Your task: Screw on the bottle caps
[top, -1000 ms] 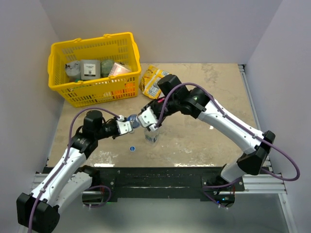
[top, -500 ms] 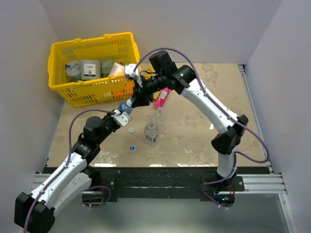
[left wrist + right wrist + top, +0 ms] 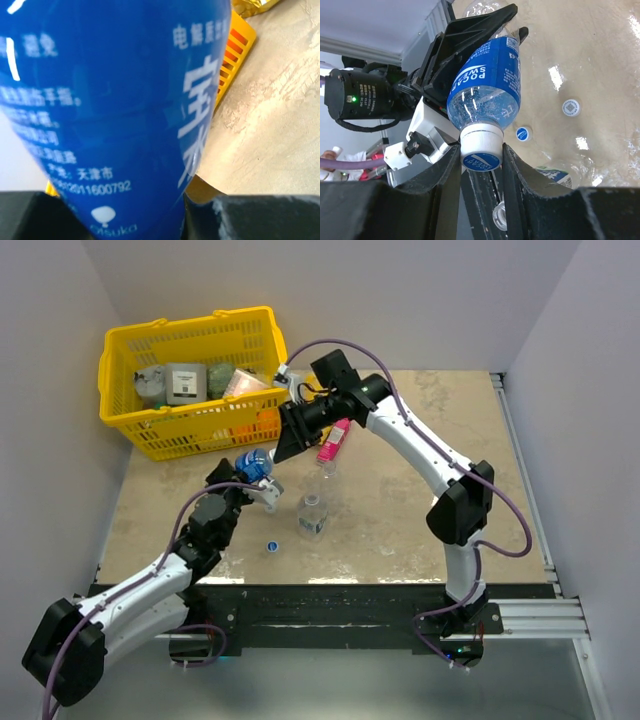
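Blue-labelled clear plastic bottle (image 3: 487,80) hangs tilted above the mottled beige table (image 3: 440,530), clamped in the left gripper (image 3: 255,472) — its white, blue-topped screw cap (image 3: 481,144) pinched by the right gripper (image 3: 481,152). Pale grey walls (image 3: 420,300) enclose the table, a yellow plastic basket (image 3: 200,432) in its far-left corner.

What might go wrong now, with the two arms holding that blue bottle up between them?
1. The blue-labelled bottle is held tilted above the table by the right fingers on its cap and the left fingers on its body; twisting might turn or slip it in that grip.
2. The right fingers pinch just the sides of the cap, so they may slide round it without tightening.
3. An uncapped upright bottle stands close by; a low arm might topple it.
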Tool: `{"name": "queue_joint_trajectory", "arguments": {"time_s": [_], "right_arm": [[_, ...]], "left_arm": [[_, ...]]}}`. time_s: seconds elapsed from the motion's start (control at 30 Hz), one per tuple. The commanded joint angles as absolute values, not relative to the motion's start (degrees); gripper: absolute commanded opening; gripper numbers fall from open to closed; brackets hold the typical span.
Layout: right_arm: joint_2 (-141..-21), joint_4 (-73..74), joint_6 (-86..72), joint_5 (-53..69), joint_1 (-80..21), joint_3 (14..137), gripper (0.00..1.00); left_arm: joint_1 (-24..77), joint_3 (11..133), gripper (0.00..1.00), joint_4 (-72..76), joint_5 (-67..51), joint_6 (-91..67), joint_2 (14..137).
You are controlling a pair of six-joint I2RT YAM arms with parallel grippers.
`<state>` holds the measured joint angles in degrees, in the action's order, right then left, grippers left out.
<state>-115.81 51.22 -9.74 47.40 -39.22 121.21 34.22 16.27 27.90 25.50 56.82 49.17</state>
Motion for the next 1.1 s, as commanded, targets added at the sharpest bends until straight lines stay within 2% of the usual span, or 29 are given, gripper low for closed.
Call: {"name": "queue_joint_trajectory", "arguments": {"time_s": [0.0,0.03,0.13,0.2,0.23,0.33,0.43,0.57,0.8,1.07], "right_arm": [[-112.3,47.5,-10.4,45.8,-37.9,123.5,0.33],[-112.0,47.6,-9.1,46.1,-35.3,124.9,0.43],[-110.7,50.9,2.9,49.7,-31.2,129.9,0.51],[-107.2,54.2,20.3,48.9,-31.3,130.4,0.57],[-105.1,54.9,31.1,49.2,-31.5,126.8,0.58],[-94.4,48.6,46.5,48.1,-33.7,112.0,0.61],[-86.5,47.7,61.9,43.0,-39.4,102.5,0.62],[-82.2,44.0,67.4,41.2,-44.5,95.9,0.62],[-84.9,47.1,72.9,40.2,-48.9,98.1,0.61],[-87.3,50.6,77.1,39.6,-49.0,100.2,0.56]], "left_arm": [[36.0,18.8,0.00,28.1,22.8,57.5,47.8],[35.3,19.2,0.00,25.9,22.2,56.4,47.5],[33.5,21.8,0.00,13.7,15.6,51.2,45.6],[32.6,23.5,0.00,6.3,8.6,48.4,43.9],[31.6,24.2,0.00,2.5,6.0,47.8,42.9],[28.0,26.8,0.00,-2.9,-4.4,44.1,41.7],[25.1,30.4,0.00,-6.8,-12.5,42.5,42.3],[24.3,33.0,0.00,-8.5,-18.5,41.6,43.0],[24.3,34.5,0.00,-9.0,-22.3,41.3,43.0],[24.3,35.3,0.00,-8.2,-23.6,41.2,43.6]]}}
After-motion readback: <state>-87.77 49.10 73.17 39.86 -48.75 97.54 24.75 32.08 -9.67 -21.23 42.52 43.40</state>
